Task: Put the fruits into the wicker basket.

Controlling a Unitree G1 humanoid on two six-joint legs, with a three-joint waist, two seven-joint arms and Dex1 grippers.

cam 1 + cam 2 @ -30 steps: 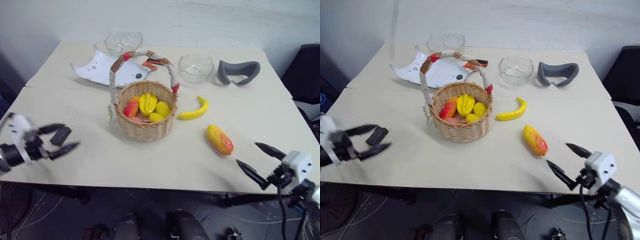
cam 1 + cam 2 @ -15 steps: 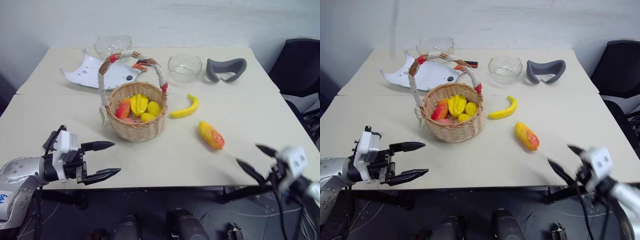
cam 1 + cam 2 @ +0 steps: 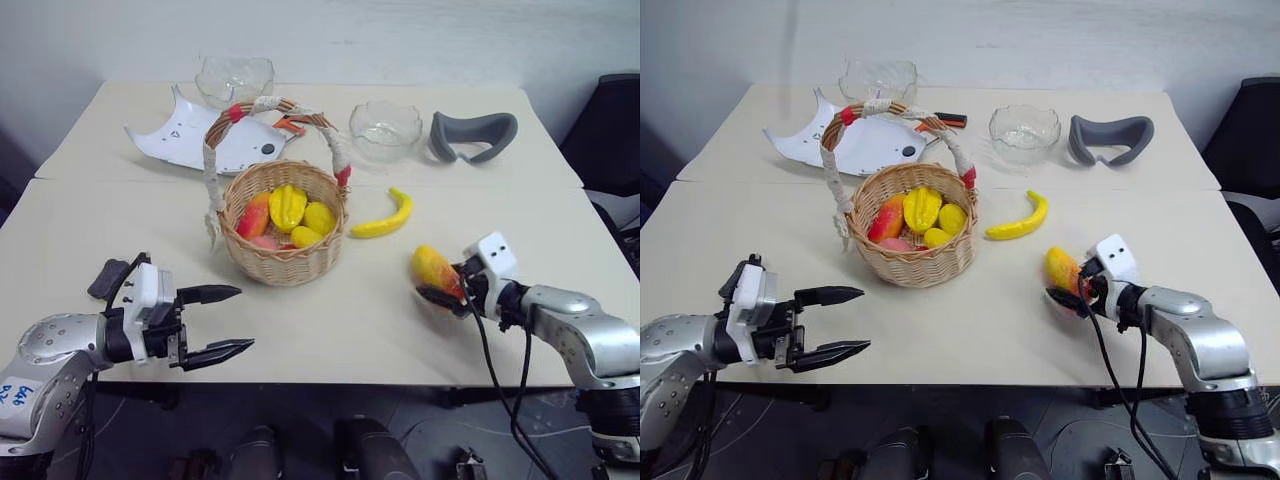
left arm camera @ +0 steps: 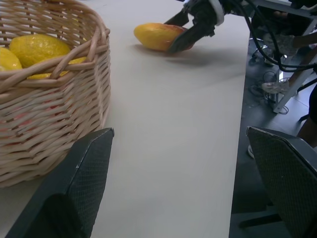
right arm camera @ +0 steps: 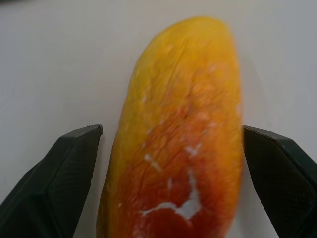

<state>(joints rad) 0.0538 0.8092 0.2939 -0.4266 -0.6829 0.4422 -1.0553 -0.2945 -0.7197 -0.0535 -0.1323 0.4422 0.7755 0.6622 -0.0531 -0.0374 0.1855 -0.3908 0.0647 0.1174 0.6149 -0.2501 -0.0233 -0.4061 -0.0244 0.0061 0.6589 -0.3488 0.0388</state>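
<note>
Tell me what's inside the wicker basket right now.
The wicker basket holds a ribbed yellow fruit, two smaller yellow fruits, a red-orange fruit and something pink beneath them. Whatever lies under this pile is covered.

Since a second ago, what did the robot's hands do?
The right hand came in from the table edge to the mango; its open fingers now straddle it, not clamped. The left hand swung inward over the table, open and empty. The banana and wicker basket stayed put.
</note>
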